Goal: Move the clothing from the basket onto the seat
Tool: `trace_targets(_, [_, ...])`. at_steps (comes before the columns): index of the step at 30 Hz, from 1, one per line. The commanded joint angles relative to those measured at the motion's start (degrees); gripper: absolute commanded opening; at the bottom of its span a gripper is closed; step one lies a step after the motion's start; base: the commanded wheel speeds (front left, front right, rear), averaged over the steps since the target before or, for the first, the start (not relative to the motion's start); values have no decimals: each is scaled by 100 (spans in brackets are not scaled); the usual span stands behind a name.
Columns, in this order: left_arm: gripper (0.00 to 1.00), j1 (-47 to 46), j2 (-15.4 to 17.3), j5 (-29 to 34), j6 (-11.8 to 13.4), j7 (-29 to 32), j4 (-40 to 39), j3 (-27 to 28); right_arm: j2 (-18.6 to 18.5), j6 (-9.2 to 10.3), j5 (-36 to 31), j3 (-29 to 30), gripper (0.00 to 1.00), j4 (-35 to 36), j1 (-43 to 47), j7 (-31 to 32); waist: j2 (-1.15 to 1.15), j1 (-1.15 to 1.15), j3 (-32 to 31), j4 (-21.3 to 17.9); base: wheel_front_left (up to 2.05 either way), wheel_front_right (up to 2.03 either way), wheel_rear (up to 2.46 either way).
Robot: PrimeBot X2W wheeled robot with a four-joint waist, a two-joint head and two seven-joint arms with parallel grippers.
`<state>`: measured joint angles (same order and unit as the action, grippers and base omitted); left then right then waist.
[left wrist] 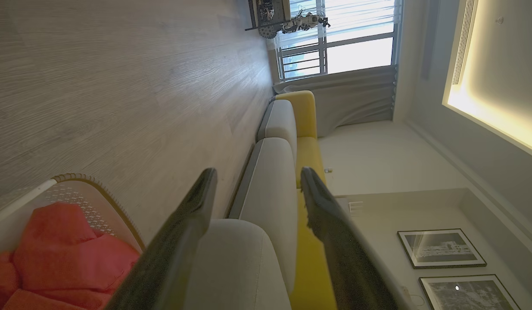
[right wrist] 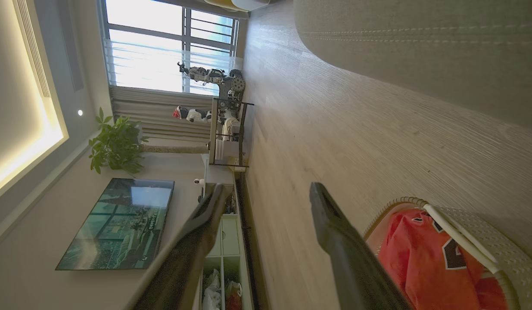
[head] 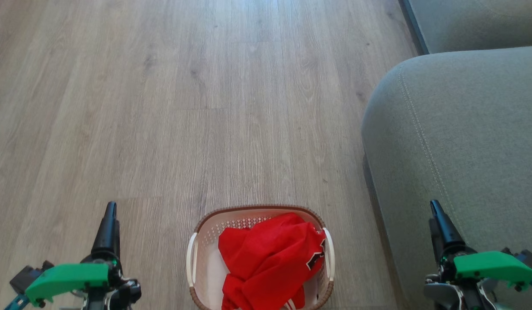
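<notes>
Hovering beside the basket (head: 205, 267), left gripper (left wrist: 258, 172) and right gripper (right wrist: 268, 187) gape empty; next, one likely must reach down and pinch the clothing (head: 266, 254).

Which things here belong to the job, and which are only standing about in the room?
For the job: clothing, basket, seat.
Only standing about: plant, television, window.
</notes>
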<state>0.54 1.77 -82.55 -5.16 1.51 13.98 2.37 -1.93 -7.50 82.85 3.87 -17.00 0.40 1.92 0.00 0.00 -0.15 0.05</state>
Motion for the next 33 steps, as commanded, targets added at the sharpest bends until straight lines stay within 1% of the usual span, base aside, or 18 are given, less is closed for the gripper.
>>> trace_targets(1, [100, -147, 61, 135, 14, -49, -277, 13, -37, 0, -127, -48, 100, 248, -301, -78, 0, 0, -2, 1, 0, 0, 0])
trace_targets(5, [100, -130, 63, 503, 86, -116, -401, -45, -40, 0, -463, -103, 100, 356, -298, -145, 0, 0, -11, 6, 0, 0, 0])
trace_targets(6, [100, -130, 63, 503, 86, -116, -401, -45, -40, 0, -463, -103, 100, 356, -298, -145, 0, 0, -11, 6, 0, 0, 0])
trace_targets(17, [100, -54, 69, 1568, 259, -300, -634, -250, -47, 0, -1566, -272, 100, 581, -276, -331, 0, 0, -48, 28, 0, 0, 0])
trace_targets(25, [100, 39, 73, 2501, 338, -435, -679, -359, -51, 0, -2267, -459, 100, 674, -252, -466, 0, 0, -73, 35, 0, 0, 0])
trace_targets(33, [100, 143, 77, 3196, 446, -568, -767, -405, -56, 0, -2948, -614, 100, 727, -239, -601, 0, 0, -90, 43, 0, 0, 0])
